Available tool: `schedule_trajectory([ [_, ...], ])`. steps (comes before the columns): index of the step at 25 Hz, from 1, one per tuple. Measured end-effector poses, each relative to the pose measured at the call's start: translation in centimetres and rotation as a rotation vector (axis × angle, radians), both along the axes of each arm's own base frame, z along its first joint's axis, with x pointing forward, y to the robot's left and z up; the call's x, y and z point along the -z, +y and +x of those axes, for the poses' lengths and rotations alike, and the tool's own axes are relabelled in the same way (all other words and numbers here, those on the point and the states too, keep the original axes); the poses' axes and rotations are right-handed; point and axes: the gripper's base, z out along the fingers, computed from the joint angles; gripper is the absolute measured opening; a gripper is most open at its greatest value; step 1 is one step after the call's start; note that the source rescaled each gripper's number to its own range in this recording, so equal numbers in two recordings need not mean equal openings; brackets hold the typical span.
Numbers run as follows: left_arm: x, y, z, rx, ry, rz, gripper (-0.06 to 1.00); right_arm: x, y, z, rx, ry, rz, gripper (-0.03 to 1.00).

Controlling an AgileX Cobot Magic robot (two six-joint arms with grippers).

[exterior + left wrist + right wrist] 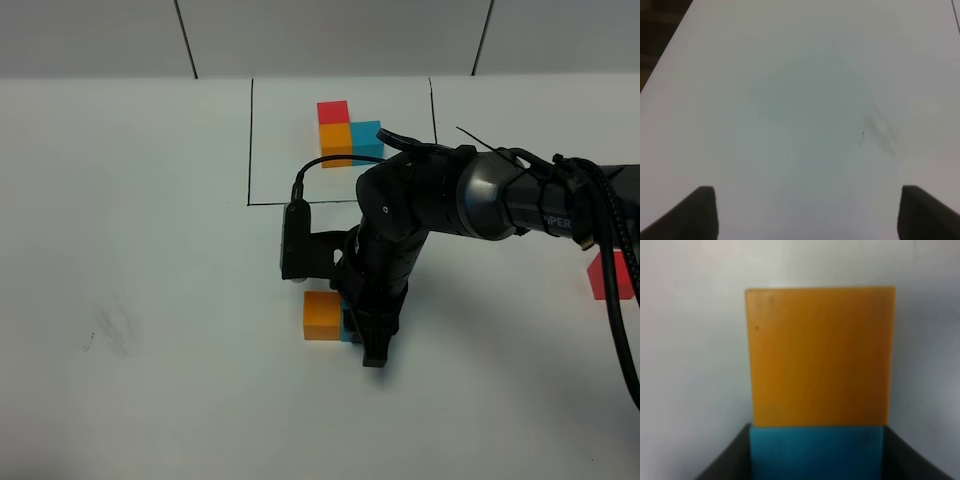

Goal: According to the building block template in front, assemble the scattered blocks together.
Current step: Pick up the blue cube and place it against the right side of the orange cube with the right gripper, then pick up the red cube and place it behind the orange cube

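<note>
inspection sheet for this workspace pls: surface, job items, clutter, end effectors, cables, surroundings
Surface: white matte tabletop, with a grey scuff mark on the left in the high view.
Job's things: L-shaped template of red, orange and blue cubes sits inside a thin black drawn rectangle. The loose orange cube touches the loose light blue cube. The loose red cube lies apart at the right edge.
Clutter: nothing seen.
End effectors: left end effector is open over bare table. Right end effector is shut on the loose light blue cube.
Cables: a black cable loops up from the right wrist camera.
Surroundings: grey back panels with dark seams.
</note>
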Motion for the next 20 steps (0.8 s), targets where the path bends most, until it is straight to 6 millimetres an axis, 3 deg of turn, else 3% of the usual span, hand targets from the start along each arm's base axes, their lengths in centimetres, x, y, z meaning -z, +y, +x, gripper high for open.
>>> schedule_trajectory([
  [2, 0.0, 0.0, 0.0, 0.0, 0.0, 0.0, 0.83, 0.0, 0.0, -0.1, 0.041, 0.017, -0.002, 0.58],
  [5, 0.0, 0.0, 0.0, 0.0, 0.0, 0.0, 0.83, -1.2, -0.2, -0.1, 0.142, 0.013, 0.01, 0.87],
  [7, 0.0, 0.0, 0.0, 0.0, 0.0, 0.0, 0.83, -2.9, -0.5, -0.2, 0.225, -0.01, 0.019, 0.95],
  [10, 0.0, 0.0, 0.0, 0.0, 0.0, 0.0, 0.83, -6.5, -2.0, -0.1, 0.424, -0.047, 0.039, 0.99],
  [13, 0.0, 0.0, 0.0, 0.0, 0.0, 0.0, 0.83, -9.9, -5.1, 0.4, 0.751, -0.054, 0.081, 1.0],
  [16, 0.0, 0.0, 0.0, 0.0, 0.0, 0.0, 0.83, -11.5, -9.5, 0.5, 1.07, -0.059, 0.124, 0.98],
  [20, 0.0, 0.0, 0.0, 0.0, 0.0, 0.0, 0.83, -12.2, -15.6, -0.3, 1.322, -0.104, 0.138, 0.92],
])
